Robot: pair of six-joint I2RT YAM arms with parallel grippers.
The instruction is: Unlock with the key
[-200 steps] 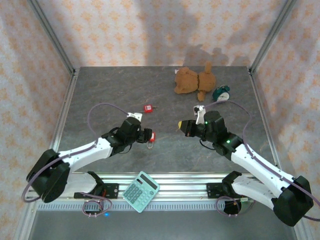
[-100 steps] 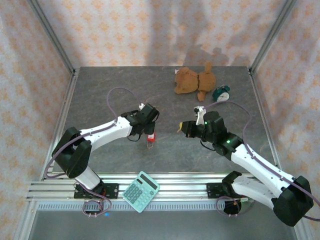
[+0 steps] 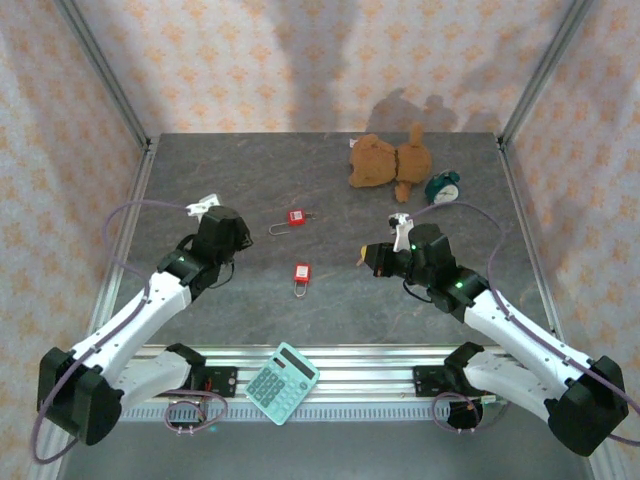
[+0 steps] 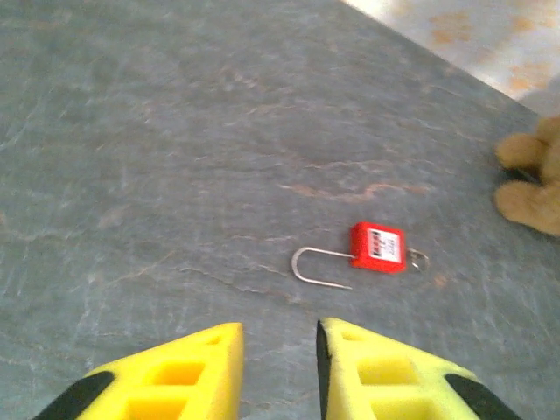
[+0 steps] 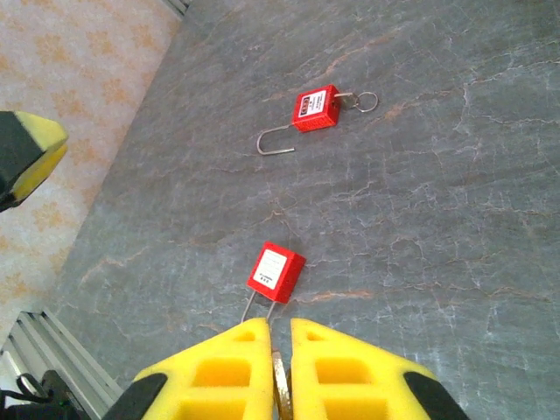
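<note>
Key (image 5: 278, 378) sits pinched in the closed right fingers (image 5: 236, 354), just short of the near padlock (image 5: 276, 273) on the counter (image 5: 437, 219). Left fingers (image 4: 206, 363) stand narrowly apart, empty. Beyond lies the far padlock (image 4: 378, 248), shackle open.

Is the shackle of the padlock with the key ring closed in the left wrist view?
No: the padlock lies with its shackle swung open, one end free of the red body.

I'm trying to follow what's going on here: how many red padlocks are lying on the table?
2. The far padlock lies mid-table, shackle swung open, a key in its base. The near padlock lies closer to the arms, shackle closed, just ahead of the right gripper.
</note>
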